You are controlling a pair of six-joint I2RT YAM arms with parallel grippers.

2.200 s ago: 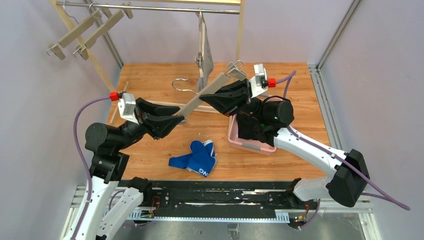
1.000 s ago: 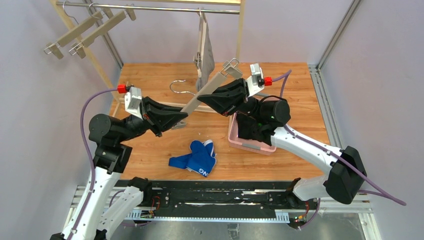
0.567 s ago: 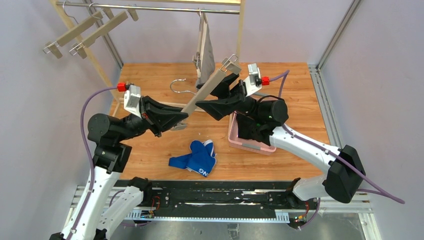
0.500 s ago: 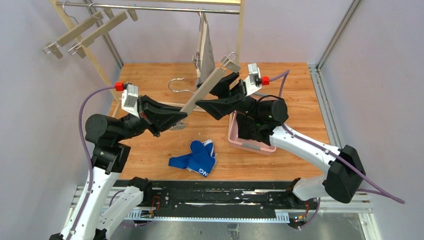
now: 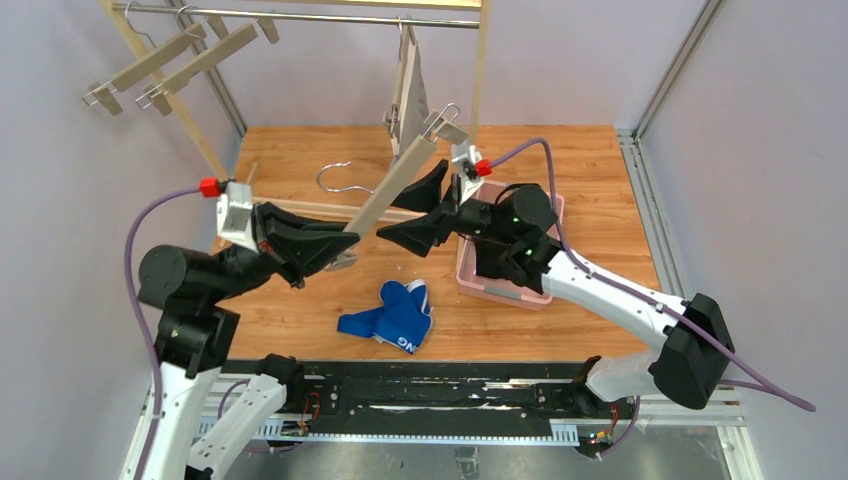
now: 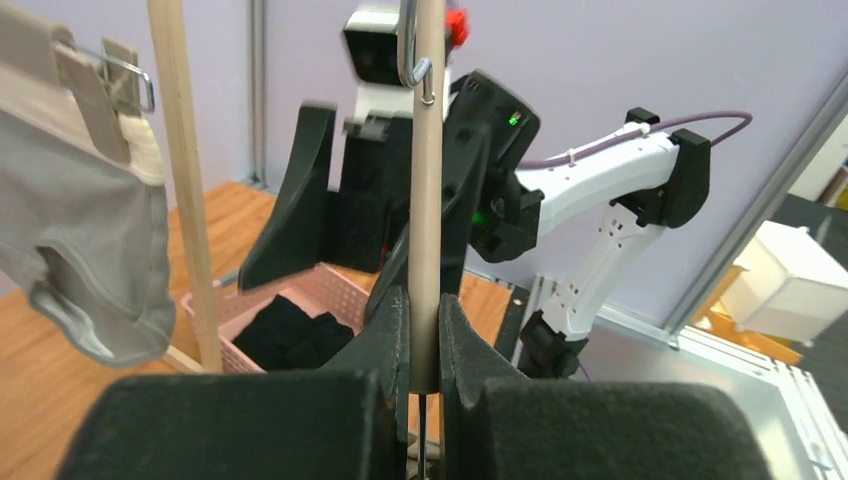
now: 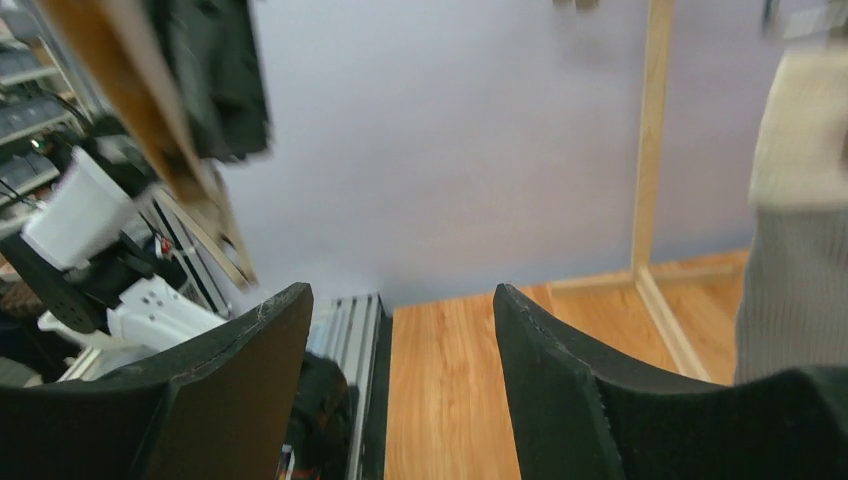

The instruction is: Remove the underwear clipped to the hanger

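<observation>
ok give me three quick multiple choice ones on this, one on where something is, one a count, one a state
1. Where does the blue underwear lie?
A. in the basket
B. on the table
C. clipped up on the rail

2. How many empty hangers hang on the rail?
A. none
B. two
C. four

3. The right gripper is
A. open
B. shut on the tilted hanger
C. shut on the grey underwear

Answers:
1 B: it lies crumpled on the wood in front of the arm bases.
2 B: two bare hangers hang side by side at the rail's left end.
3 A: the right wrist view shows its fingers wide apart with nothing between them.
</observation>
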